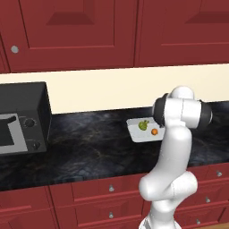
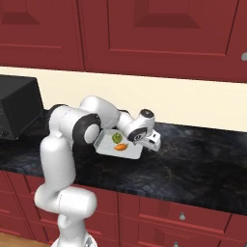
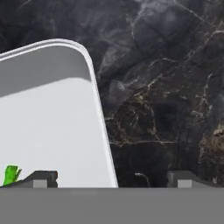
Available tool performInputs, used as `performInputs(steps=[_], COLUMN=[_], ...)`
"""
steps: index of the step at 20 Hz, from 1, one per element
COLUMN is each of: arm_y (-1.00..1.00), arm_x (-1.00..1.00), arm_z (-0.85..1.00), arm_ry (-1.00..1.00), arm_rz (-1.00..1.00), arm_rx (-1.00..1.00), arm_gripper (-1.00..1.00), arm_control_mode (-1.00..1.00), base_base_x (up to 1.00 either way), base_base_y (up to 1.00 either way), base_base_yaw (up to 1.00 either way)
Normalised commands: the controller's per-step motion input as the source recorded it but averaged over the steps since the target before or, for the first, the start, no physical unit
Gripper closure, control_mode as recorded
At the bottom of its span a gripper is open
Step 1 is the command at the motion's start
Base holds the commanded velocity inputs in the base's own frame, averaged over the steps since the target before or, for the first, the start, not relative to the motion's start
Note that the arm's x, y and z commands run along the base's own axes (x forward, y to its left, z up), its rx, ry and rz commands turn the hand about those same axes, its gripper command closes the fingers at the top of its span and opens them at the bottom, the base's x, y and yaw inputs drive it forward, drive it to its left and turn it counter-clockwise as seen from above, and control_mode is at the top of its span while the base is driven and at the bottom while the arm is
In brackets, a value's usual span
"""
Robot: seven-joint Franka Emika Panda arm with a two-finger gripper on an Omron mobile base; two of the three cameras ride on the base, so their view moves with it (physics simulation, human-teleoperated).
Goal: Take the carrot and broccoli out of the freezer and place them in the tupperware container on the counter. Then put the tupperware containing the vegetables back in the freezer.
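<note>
Tray point(image 3: 48, 122) sat on the desk point(image 1: 89, 147), carrot point(image 1: 154, 131) and broccoli point(image 1: 143, 125) inside; your hand point(image 3: 111, 177) straddled the tray's rim, open and empty, one finger either side.

Tupperware container point(image 1: 136, 132): shallow pale grey-white tray with rounded corners, lies flat on black marbled counter point(image 1: 89, 147), near wall. Broccoli point(image 1: 143, 125): small yellow-green floret, sits inside tray. Carrot point(image 1: 154, 131): tiny orange piece, also inside tray, just beside broccoli, apart from it. In hand view, green carrot top point(image 3: 11, 174) at tray's lower edge.
</note>
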Motion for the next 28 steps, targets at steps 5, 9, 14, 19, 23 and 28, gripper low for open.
performInputs(steps=[5,9,14,19,23,28], arm_y=[0.00,0.00,0.06,0.21,0.01,0.00], arm_x=[0.28,-0.03,-0.24,-0.28,-0.50,-0.48], arm_z=[-0.32,-0.11,0.00,0.04,0.86,1.00], arm_ry=[0.14,0.04,0.00,0.05,0.00,0.00], arm_rz=[0.07,0.04,0.00,0.00,0.00,0.00], arm_rx=[0.00,0.00,0.00,0.00,0.12,0.16], arm_gripper=[1.00,1.00,1.00,1.00,1.00,1.00], arm_control_mode=[-1.00,-1.00,-1.00,-1.00,-1.00,-1.00], base_base_x=[0.00,0.00,0.00,0.00,0.00,0.00], base_base_y=[0.00,0.00,0.00,0.00,0.00,0.00], base_base_yaw=[0.00,0.00,0.00,0.00,0.00,0.00])
